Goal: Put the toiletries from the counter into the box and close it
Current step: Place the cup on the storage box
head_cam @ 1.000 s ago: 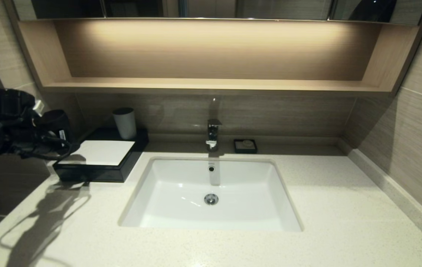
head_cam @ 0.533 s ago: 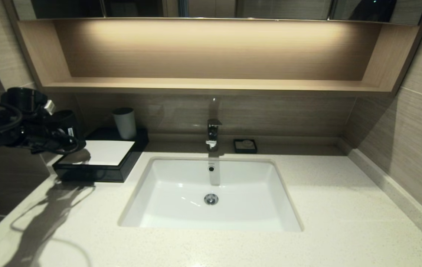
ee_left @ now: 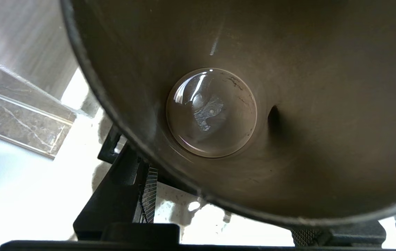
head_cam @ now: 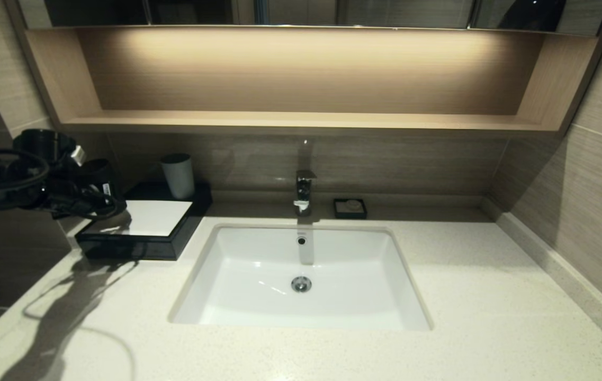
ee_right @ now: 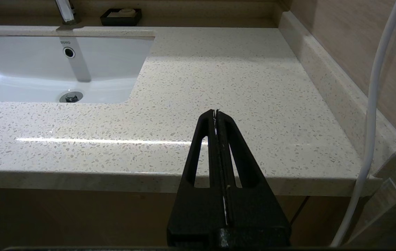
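Your left hand [head_cam: 97, 203] is clamped on a dark tumbler [ee_left: 239, 104], held above the left end of the box [head_cam: 144, 227]. Box sits closed on the desk [head_cam: 491, 296], left of the sink [head_cam: 301, 275]; a cup [head_cam: 178, 175] stands on its back part. Your right hand [ee_right: 216, 113] is closed, empty, at the desk's front edge.

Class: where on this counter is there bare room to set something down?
Free: the counter right of the sink, and the strip before it. Crowded: the back left corner, with the box, a white cup and the left gripper holding a dark tumbler. The right gripper is parked off the front edge.
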{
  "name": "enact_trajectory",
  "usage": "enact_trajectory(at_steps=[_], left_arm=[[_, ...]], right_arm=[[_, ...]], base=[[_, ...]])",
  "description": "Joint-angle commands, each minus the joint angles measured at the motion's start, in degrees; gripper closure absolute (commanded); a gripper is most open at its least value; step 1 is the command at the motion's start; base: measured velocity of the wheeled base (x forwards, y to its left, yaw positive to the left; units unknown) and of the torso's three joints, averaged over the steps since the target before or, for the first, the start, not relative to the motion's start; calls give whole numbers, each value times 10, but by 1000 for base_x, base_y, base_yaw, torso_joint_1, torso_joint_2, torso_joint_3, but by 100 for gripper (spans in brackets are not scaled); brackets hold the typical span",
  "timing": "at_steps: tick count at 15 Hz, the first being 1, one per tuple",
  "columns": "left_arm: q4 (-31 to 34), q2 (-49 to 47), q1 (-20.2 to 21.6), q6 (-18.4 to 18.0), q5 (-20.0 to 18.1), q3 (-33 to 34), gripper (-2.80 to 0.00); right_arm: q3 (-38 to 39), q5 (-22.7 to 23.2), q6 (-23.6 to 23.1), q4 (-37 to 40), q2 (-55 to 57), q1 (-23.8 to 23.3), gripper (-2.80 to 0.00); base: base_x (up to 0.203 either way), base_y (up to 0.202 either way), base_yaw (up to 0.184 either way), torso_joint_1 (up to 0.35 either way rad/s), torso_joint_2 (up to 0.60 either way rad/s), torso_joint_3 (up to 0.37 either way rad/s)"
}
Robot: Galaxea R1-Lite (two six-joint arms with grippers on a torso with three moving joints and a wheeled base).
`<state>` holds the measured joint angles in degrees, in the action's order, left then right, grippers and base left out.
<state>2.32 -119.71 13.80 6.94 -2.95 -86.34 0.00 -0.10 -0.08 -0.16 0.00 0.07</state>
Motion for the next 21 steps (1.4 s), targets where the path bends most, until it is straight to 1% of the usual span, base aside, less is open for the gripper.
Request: enact_trajectory(at_steps=[1,7,13,15,21], left_arm=[[0,-9,-1,1,0,-2,0],[3,-28,-6,1,1,-34,0],[41,-62,-9,1,10,-97,0],[62,-77,-12,0,17,-124,0],[69,-105,-18,0,22,-151,0]], right_arm=[[1,0,0,0,0,0,0],[1,0,0,0,0,0,0],[1,0,0,0,0,0,0],[1,0,0,0,0,0,0],[1,0,0,0,0,0,0]], base=[[0,0,0,0,0,0],[0,0,0,0,0,0],[0,0,0,0,0,0],[0,0,0,0,0,0],[0,0,0,0,0,0]])
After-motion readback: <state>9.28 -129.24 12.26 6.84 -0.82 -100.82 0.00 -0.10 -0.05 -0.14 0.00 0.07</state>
